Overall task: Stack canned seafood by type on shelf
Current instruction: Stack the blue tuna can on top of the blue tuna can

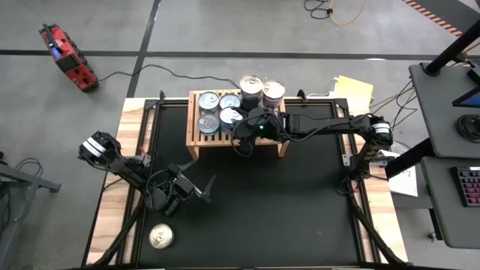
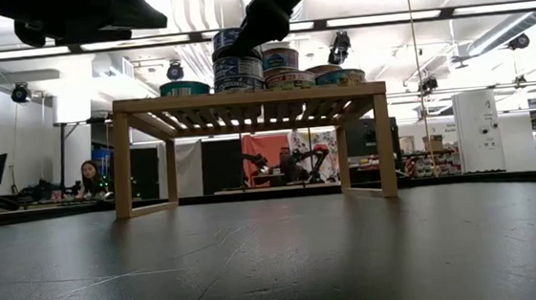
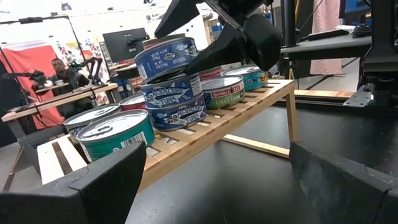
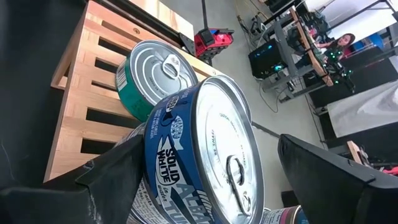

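Right claw (image 1: 238, 129), fingers spread, straddles the top blue tin (image 3: 166, 57), partly hiding the shelf (image 1: 196, 142); left claw (image 1: 196, 187) hangs released.

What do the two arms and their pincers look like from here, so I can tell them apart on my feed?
Both arms are dark, near-black, jointed links with black cables running along them. The left arm's silver-grey ribbed cylindrical joint sits by its base; its left pincer has two dark, wedge-shaped fingers. The right arm shows a similar silver joint, and a small green light glows on the wrist of the right pincer.
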Tool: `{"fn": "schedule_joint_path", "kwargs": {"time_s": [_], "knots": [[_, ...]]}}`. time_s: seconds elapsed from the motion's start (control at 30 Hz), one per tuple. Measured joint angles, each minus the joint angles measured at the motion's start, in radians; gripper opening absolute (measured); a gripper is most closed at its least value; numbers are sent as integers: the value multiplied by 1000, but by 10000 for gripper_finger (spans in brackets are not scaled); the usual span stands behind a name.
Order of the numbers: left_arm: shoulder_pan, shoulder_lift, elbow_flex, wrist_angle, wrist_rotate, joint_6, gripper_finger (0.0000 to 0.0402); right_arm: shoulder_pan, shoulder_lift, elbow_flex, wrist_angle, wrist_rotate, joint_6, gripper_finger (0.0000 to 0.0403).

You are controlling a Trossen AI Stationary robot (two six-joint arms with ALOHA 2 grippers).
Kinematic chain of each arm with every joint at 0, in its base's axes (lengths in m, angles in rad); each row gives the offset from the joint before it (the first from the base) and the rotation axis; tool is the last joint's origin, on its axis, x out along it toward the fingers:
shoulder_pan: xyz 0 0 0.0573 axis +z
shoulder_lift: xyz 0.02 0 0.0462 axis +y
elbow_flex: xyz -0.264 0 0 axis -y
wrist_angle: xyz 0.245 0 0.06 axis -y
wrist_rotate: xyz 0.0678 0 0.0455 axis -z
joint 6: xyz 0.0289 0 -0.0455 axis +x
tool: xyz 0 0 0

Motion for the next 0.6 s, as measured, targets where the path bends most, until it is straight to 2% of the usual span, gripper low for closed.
{"fn": "schedule_joint_path", "kwargs": {"time_s": [0.33,0.6], "knots": [[0,0,0,-17,0,-19,380,-25,0,0,8,-3,29,354],[0,0,0,-25,0,-25,380,-31,0,0,9,-73,73,354]]}}
